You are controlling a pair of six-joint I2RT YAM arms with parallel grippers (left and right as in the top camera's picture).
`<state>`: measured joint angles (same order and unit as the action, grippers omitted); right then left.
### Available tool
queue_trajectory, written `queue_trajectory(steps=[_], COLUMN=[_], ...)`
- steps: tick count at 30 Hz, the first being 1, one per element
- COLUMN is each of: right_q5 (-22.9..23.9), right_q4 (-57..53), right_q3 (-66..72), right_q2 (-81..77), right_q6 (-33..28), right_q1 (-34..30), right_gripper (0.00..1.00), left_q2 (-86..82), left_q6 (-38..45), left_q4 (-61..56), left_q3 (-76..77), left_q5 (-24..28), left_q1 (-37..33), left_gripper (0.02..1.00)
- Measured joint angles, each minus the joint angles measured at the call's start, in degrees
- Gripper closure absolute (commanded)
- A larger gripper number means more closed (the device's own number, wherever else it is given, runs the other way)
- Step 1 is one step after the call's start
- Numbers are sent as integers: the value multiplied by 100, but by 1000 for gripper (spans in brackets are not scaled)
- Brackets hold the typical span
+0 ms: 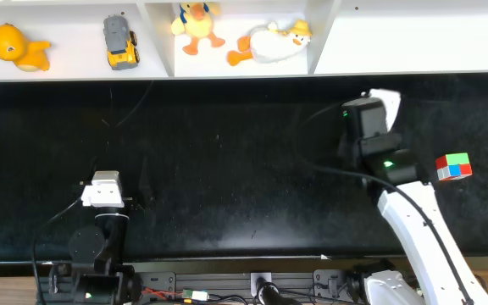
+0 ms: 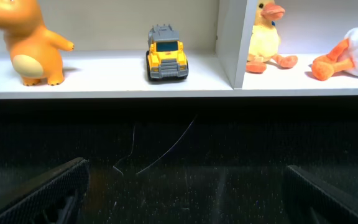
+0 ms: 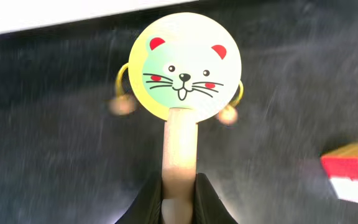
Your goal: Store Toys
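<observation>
Shelf (image 1: 413,51) holds four toys (image 1: 121,42); right tool (image 3: 179,188) pinches one rattle (image 3: 185,65) near one cube (image 1: 453,167); left tool (image 2: 185,193) spread.

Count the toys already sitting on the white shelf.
4. On the shelf, an orange figure and a yellow truck share the left compartment; a yellow duck sits and a white plush duck lies in the next. More may sit beyond the picture's edge.

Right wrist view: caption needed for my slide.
Right gripper holds the cat-face rattle drum by its handle, black table beneath.
</observation>
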<state>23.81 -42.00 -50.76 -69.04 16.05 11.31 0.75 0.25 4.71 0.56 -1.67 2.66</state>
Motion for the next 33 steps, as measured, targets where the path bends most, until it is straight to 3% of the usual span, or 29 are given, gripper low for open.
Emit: queue_trajectory(steps=[7,17,33], right_q5=[-409,-927,-1191], right_q4=[640,656,866], right_q3=[-236,-2039,-3165], right_q2=[-662,-2507,-3757], right_q6=[-907,-2208,-2857], right_q1=[-555,-634,-645], right_gripper=[941,936,910], left_q2=[0,0,0], left_q6=[-2,0,-2], left_q4=[0,2,0], left_q3=[0,0,0], left_q5=[0,0,0], left_q1=[0,0,0], left_gripper=[20,20,20])
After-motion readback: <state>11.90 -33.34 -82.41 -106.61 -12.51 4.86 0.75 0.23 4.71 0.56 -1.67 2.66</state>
